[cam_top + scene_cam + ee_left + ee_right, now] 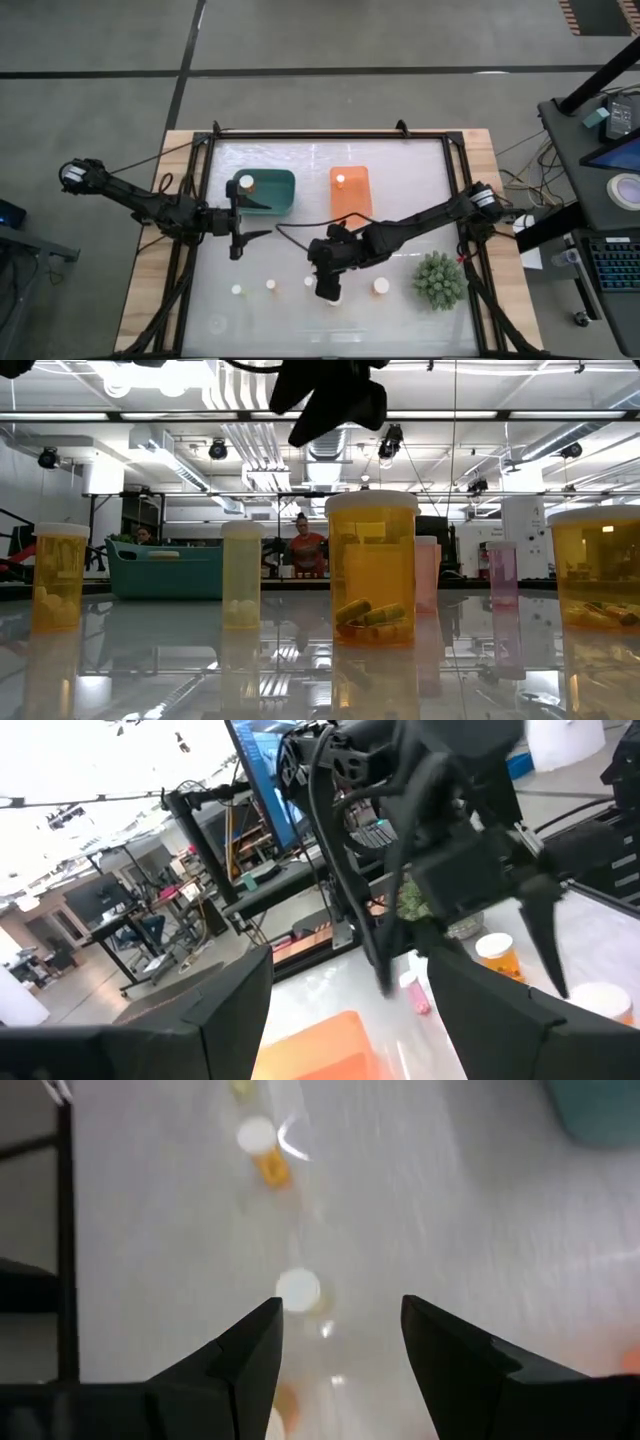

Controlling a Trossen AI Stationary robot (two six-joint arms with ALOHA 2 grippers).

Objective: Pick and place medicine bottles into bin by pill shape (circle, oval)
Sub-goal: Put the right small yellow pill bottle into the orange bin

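Note:
Several medicine bottles with white caps and amber bodies stand upright on the white table near its front edge, among them one (270, 285), one (308, 281) and a wider one (381, 286). One more bottle (246, 182) sits in the teal bin (275, 192), another (341, 180) in the orange bin (352, 198). My right gripper (330, 293) hangs open above the front row, slanting down; a bottle (298, 1290) shows on the table beyond its gap (340, 1330), untouched. My left gripper (243, 222) waits open and level, just in front of the teal bin.
A spiky green plant (440, 280) stands at the front right. A black frame (455, 190) borders the table. In the low view the bottles (371, 565) stand in a row before the teal bin (165, 568); a person (305, 545) stands in the room beyond.

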